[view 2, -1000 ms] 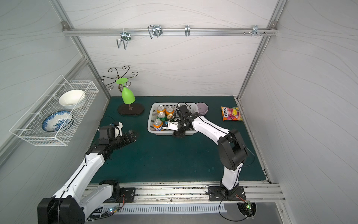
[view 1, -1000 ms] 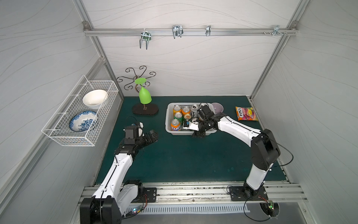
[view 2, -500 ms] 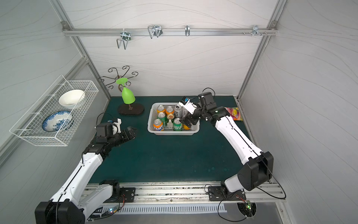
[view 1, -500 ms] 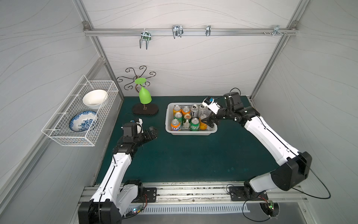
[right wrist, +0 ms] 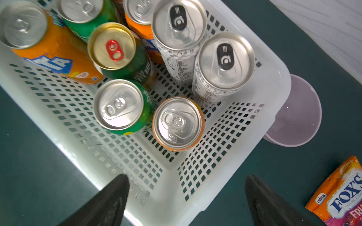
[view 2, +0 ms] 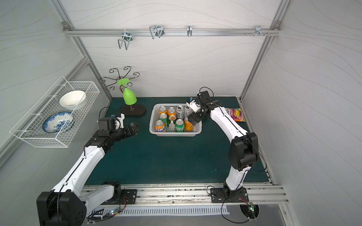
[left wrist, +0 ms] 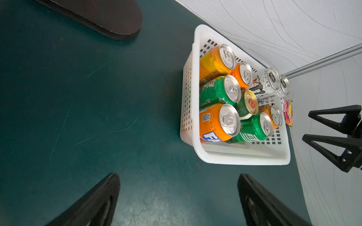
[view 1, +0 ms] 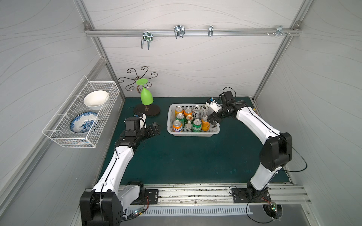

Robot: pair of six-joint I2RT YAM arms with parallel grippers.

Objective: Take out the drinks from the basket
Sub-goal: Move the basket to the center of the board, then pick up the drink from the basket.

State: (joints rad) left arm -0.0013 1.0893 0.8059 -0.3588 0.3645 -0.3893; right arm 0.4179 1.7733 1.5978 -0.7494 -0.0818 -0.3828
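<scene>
Right gripper (right wrist: 186, 176) is seen with jaws spread wide and nothing held, poised above the basket (view 1: 193, 134) corner, near an orange can (right wrist: 177, 122). Left gripper (left wrist: 178, 175) is likewise spread and empty, positioned off the basket's side over the mat (view 1: 176, 156). Task is judged not started: all nine drinks (view 1: 189, 118) are counted upright inside the basket, at the mat's back, and none are set out. Four orange, two green, one gold-topped and two slim silver-white cans are noted.

A candy bag (view 2: 235, 115) lies on the mat (view 1: 186, 160), a green goblet (view 1: 146, 96) hangs inverted, a wire rack (view 1: 74, 140) holds two bowls (view 1: 96, 98).
</scene>
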